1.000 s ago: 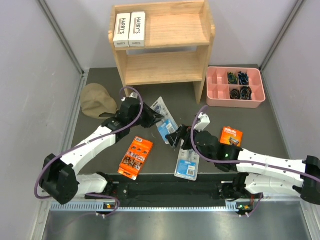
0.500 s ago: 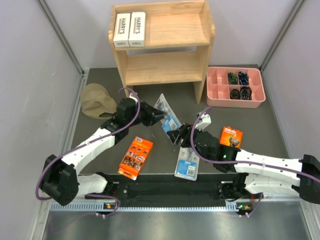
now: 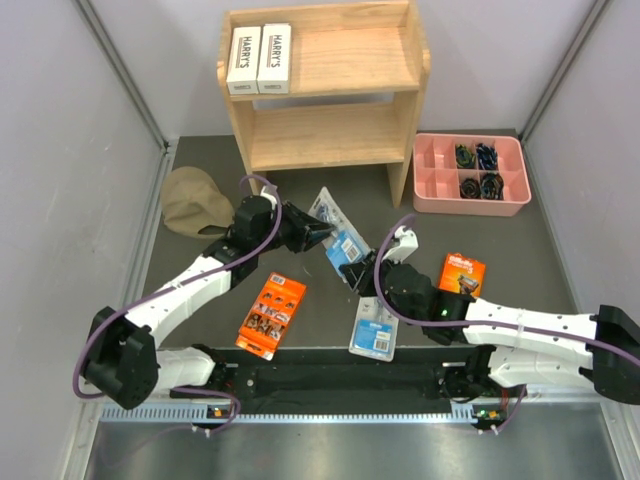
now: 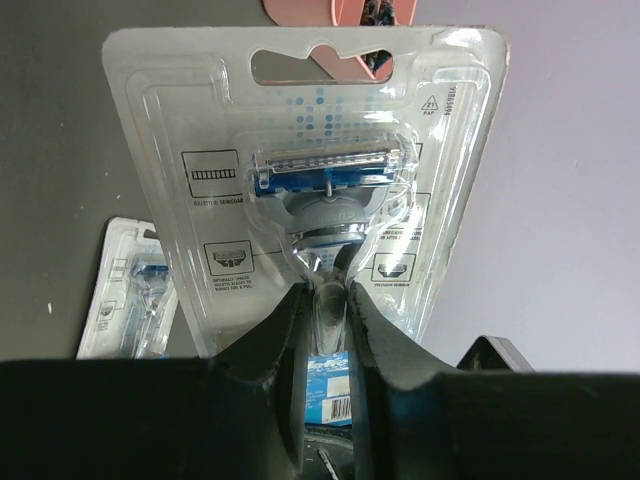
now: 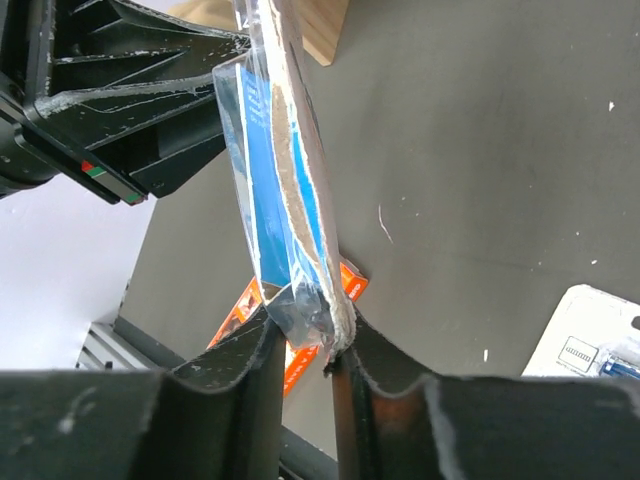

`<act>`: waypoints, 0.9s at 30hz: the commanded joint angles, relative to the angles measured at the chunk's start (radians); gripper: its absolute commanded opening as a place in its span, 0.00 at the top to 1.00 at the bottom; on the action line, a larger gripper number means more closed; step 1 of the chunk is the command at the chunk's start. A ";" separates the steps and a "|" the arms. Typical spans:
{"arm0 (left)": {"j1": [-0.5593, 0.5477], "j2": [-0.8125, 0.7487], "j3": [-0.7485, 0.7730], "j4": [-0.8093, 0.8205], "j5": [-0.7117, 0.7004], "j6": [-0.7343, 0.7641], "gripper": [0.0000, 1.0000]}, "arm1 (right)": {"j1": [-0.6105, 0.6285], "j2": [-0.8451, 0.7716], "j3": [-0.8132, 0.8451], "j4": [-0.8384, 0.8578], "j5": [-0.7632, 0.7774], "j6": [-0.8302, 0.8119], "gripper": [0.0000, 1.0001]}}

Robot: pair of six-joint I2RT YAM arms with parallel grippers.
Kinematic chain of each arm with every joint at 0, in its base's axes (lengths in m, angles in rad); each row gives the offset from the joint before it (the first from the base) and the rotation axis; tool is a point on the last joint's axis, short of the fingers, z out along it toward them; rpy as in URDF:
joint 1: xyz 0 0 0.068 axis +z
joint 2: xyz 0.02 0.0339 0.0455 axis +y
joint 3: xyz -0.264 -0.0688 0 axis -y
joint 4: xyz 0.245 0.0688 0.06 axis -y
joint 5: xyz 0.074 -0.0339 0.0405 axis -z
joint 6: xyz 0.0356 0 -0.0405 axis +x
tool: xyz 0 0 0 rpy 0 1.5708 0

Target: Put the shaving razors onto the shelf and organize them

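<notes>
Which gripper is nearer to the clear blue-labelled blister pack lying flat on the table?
Right. The right gripper, clamping the raised blister pack, sits just behind the flat blister pack; the left gripper grips it farther back.

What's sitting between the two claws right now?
One clear blister pack, pinched by the left claw at one end and the right claw at the other; top view shows it.

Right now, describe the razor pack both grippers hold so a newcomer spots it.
Look in front of the wooden shelf, between the two arms. The clear blue-label blister pack there is pinched by the left gripper and right gripper; its twin lies flat on the table.
</notes>
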 commanded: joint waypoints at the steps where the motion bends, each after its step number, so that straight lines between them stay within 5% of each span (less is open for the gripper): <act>1: 0.006 -0.003 0.003 0.094 0.040 -0.014 1.00 | 0.010 -0.008 0.029 0.007 0.036 0.002 0.85; 5: 0.008 -0.007 -0.001 0.091 0.041 -0.006 0.96 | 0.010 -0.014 0.030 0.002 0.035 -0.004 0.89; 9: 0.014 -0.017 -0.002 0.079 0.040 0.009 0.74 | 0.012 -0.019 0.035 -0.004 0.032 -0.009 0.92; 12: 0.017 -0.027 -0.001 0.077 0.043 0.032 0.47 | 0.012 -0.023 0.036 -0.008 0.033 -0.012 0.93; 14: 0.017 -0.037 0.009 0.056 0.035 0.049 0.19 | 0.012 -0.026 0.036 -0.010 0.033 -0.012 0.94; 17: 0.017 -0.060 0.033 -0.002 0.012 0.090 0.04 | 0.012 -0.029 0.036 -0.015 0.033 -0.012 0.94; 27: 0.008 -0.104 0.218 -0.370 -0.138 0.367 0.01 | 0.012 -0.034 0.036 -0.025 0.038 -0.012 0.95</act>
